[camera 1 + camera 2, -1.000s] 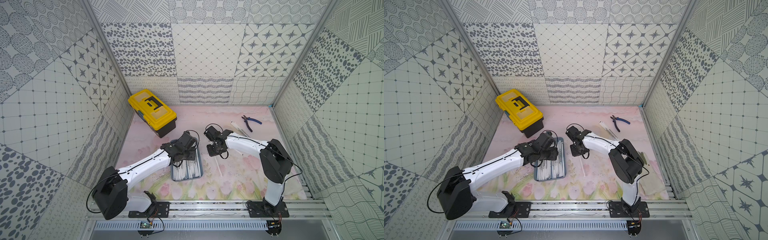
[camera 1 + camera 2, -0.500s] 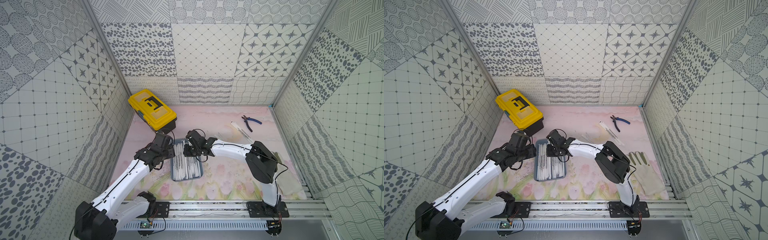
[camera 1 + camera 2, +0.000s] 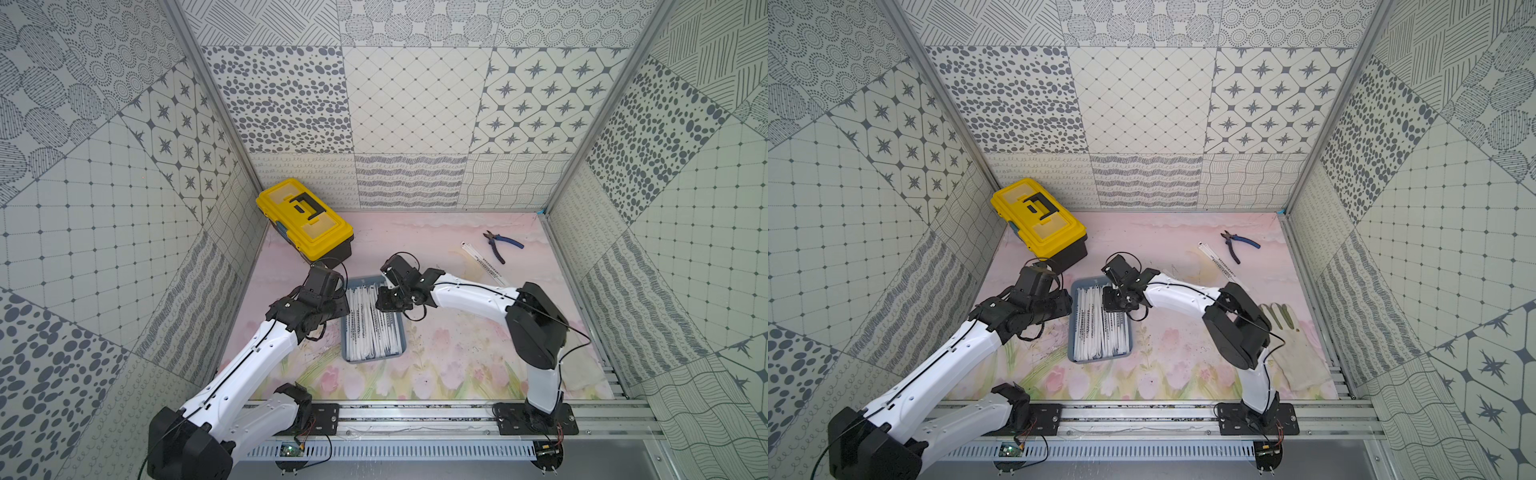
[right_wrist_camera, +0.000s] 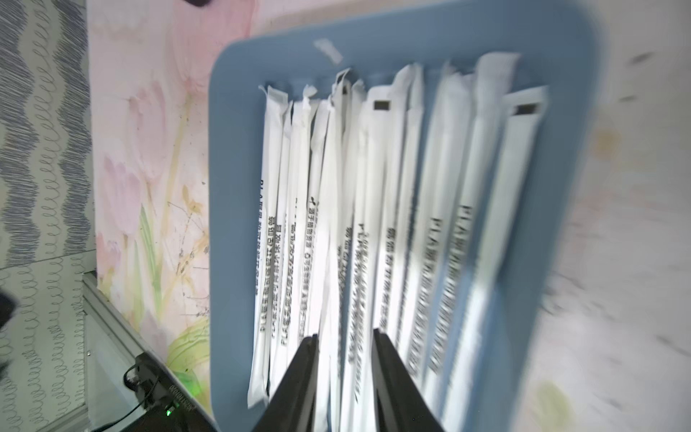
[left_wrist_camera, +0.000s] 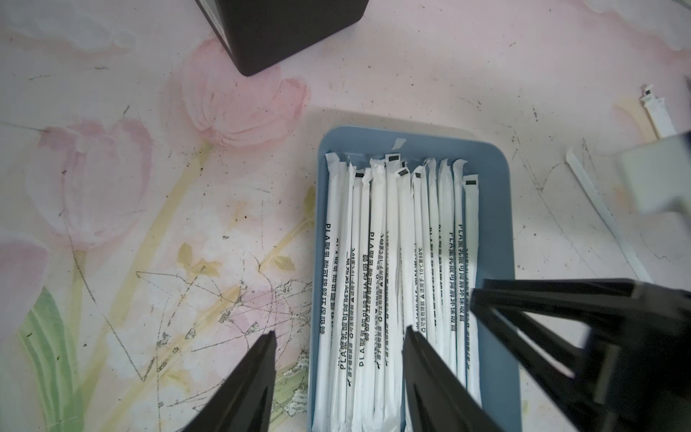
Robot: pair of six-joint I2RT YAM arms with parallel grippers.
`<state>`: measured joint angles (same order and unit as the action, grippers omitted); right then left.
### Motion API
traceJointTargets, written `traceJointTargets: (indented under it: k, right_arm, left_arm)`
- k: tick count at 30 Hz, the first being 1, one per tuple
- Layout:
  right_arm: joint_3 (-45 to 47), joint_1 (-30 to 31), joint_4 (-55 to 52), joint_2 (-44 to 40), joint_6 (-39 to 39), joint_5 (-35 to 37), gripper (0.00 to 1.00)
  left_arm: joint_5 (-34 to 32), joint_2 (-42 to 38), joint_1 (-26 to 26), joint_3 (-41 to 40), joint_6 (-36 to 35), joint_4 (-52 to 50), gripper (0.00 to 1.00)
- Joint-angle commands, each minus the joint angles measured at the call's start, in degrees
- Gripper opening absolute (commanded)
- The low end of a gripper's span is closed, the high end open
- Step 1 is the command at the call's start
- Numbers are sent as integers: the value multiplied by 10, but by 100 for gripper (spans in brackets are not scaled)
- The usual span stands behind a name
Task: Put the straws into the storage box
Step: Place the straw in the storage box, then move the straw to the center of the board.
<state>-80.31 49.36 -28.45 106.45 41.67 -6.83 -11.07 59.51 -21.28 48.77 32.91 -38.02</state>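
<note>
- While my right gripper (image 4: 344, 334) hangs over the storage box (image 4: 232, 187), its two fingers stand only a little apart, with a narrow gap between them.
- White wrappers of the straws (image 4: 374, 187) show inside this gap, but the wrist view is blurred, so I cannot tell if a finger touches any of them.
- The straws lie directly below this gripper, many of them side by side along the length of the box, and they cover nearly all its floor.
- My left gripper (image 5: 341, 331) is just beside the right one, above the long rim of the box on its own side.
- Its fingers are clearly apart and hold nothing. One is above the flowered table mat (image 5: 149, 187), the other is above the straws.
- A few loose straws (image 3: 484, 266) lie on the mat well apart from my right gripper, on its outer side, near the blue-handled pliers (image 3: 500, 246).
- The yellow toolbox (image 3: 305, 218) stands near my left gripper, a little further from my base.
- A pale glove (image 3: 1291, 345) lies beside my right arm, well apart from both grippers.
</note>
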Motion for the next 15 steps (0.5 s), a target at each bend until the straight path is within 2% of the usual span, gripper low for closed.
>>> traceJointTargets:
  k: [1,4,8,12,15]
  right_arm:
    - [41,-99,-52,-71,-69,62,39]
    - [59,-190,-80,-65,-131,83,50]
    - [41,-235,-100,-29,-202,153,57]
    - [29,-243,-110,15,-219,144,60]
    - [34,-244,-106,39,-209,120,60]
  left_arm:
    - [18,29,-46,31,-12,9,58]
    - [1,88,-137,66,-13,33,59]
    - [2,173,-224,108,-4,63,59]
    - [9,222,-259,129,2,79,59]
    - [11,232,-263,129,3,83,59]
